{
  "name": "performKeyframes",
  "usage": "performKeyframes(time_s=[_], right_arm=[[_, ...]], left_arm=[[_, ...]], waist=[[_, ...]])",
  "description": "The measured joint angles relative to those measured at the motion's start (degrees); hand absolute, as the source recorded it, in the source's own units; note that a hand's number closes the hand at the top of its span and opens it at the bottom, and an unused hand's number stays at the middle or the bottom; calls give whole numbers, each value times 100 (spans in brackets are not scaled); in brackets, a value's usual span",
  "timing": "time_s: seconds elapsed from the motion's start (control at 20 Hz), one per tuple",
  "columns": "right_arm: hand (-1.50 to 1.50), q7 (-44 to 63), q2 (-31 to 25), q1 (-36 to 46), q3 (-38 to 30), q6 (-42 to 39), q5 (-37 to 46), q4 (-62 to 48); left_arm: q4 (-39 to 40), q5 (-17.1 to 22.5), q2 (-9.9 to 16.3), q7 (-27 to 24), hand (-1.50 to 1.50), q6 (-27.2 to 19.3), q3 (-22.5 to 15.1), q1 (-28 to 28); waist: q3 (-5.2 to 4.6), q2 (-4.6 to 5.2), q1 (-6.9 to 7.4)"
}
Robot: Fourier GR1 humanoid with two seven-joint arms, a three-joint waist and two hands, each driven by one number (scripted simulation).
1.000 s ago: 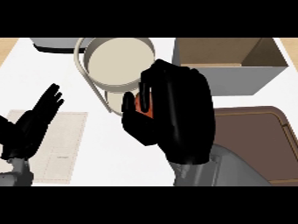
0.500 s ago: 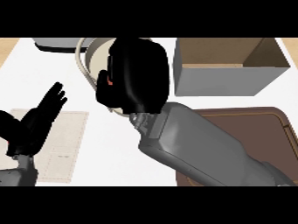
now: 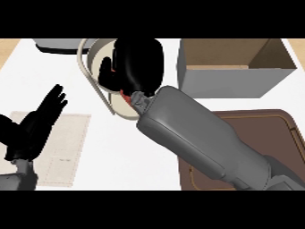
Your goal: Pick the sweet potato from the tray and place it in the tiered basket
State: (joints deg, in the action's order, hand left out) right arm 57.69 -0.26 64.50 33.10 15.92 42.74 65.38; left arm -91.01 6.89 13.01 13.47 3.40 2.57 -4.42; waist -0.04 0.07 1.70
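My right hand [image 3: 139, 62] hangs over the cream tiered basket [image 3: 88, 67] at the counter's back, fingers curled round the sweet potato [image 3: 122, 93]. Only a thin orange-red sliver of the sweet potato shows under the palm. The right forearm crosses from the lower right and hides part of the brown tray. The brown tray [image 3: 293, 134] lies at the right front, partly under that forearm. At the left front my left hand [image 3: 31, 127] rests open with fingers up.
An open grey box with a brown inside [image 3: 237, 67] stands right of the basket. A pale cloth mat [image 3: 65, 147] lies under the left hand. A grey object [image 3: 57, 44] sits at the back left edge.
My right hand has carried the sweet potato away from me and to the left, from mid-counter to above the basket. The left hand has stayed almost where it was.
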Motion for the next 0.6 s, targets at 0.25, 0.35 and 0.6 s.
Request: performKeyframes(time_s=[0.25, 0.35, 0.6], right_arm=[[150, -93, -9, 262, 268, 685, -153, -840], [150, -115, -21, 401, 373, 882, -254, -1100], [-150, -235, -22, 545, 435, 1761, -183, -1534]], left_arm=[[106, -66, -30, -44, 0, 25, -14, -86], [157, -106, -70, -73, 0, 10, -32, -106], [211, -87, -80, -61, 0, 56, -19, -194]], waist=[[4, -5, 34], [9, -12, 48], [7, -2, 82]])
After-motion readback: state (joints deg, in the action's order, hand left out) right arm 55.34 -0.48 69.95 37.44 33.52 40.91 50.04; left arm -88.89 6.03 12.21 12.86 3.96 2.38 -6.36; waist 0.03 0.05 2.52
